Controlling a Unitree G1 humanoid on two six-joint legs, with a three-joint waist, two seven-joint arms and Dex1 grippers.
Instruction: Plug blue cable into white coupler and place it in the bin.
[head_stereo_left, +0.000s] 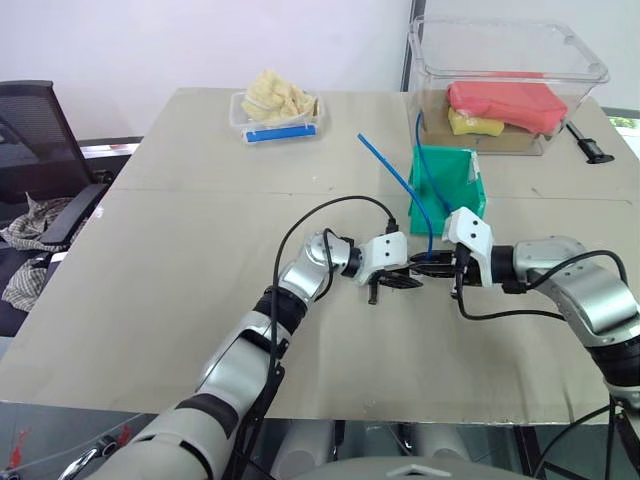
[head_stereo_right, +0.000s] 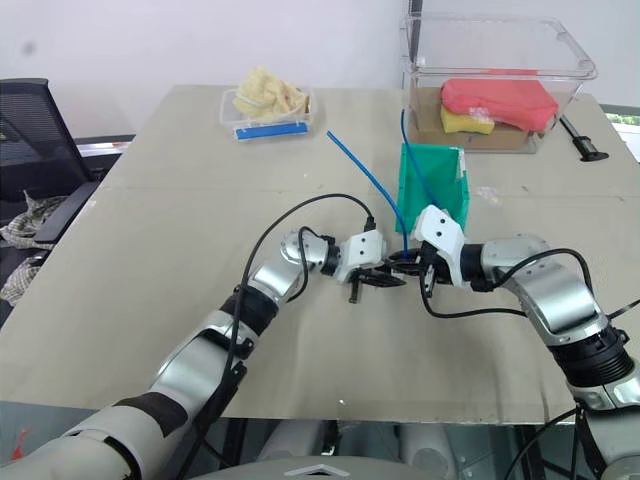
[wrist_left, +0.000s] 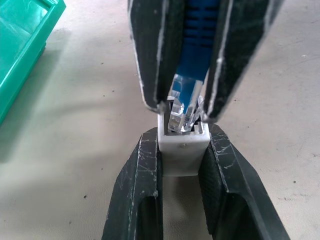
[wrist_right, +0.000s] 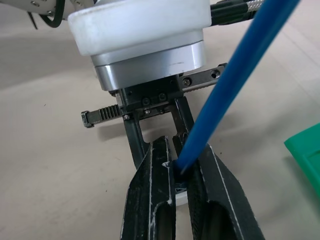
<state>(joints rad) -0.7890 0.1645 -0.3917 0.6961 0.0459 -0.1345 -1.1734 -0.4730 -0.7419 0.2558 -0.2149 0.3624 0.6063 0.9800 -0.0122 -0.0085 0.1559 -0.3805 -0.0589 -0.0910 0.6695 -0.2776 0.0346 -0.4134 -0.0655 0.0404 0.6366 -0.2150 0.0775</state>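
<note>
Left wrist view: you see the left gripper (wrist_left: 182, 150) clamping the white coupler (wrist_left: 183, 148) between its two black fingers, socket facing away from the wrist.
Plug: the clear plug (wrist_left: 184, 106) of the blue cable (wrist_left: 196, 42) sits with its tip at the mouth of the coupler's socket; you cannot tell how far in it goes.
Right gripper: in that same view your right gripper (wrist_left: 182, 107) comes in from opposite, its fingers pinched on the cable's blue boot just behind the plug.
Right wrist view: your right fingers (wrist_right: 150, 200) are clenched on the blue cable, which runs up and away from them; the left gripper's white wrist housing (wrist_right: 140, 30) faces you just beyond.
Left eye view: both grippers meet tip to tip above the table (head_stereo_left: 170, 290), just in front of the bin (head_stereo_left: 447, 190).
Cable run: from your right gripper the cable rises, runs past the bin's left edge, and its free end (head_stereo_left: 362, 138) sticks up to the left of the bin.
Bin: teal-green, standing on the table, near the large clear tub (head_stereo_left: 500, 60).
Elsewhere: a small clear tray (head_stereo_left: 278, 115) sits at the far side of the table, well apart from the grippers.
</note>
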